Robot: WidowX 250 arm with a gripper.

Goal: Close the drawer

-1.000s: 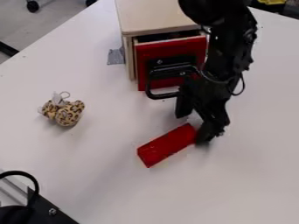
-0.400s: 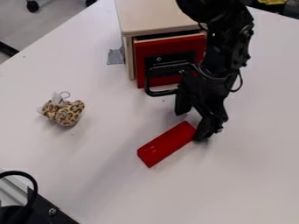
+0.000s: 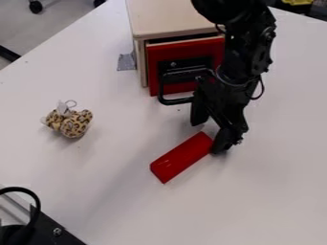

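**Drawer nearly home, gripper parked right at the red block**

So the drawer (image 3: 185, 50) sat in the front of the wooden cabinet (image 3: 167, 18), its face a little proud, with a dark gap along the top. Flat red front, black plate, chunky black looped handle (image 3: 174, 102) sticking out. My guess: light, stiff, nothing fragile, maybe a bit slick on the painted face. I'd have pushed square on the front or the handle's outer bar, no grip needed, since an off-centre shove could've jammed it.

The gripper (image 3: 207, 136) hung in front of the cabinet low beside the red block, fingers spread, nothing pinched; couldn't tell if it touched the handle. The red block (image 3: 182, 158) lay farther out from the cabinet, by one fingertip. A leopard-print toy (image 3: 70, 122) sat off the cabinet's left-hand side in the view.
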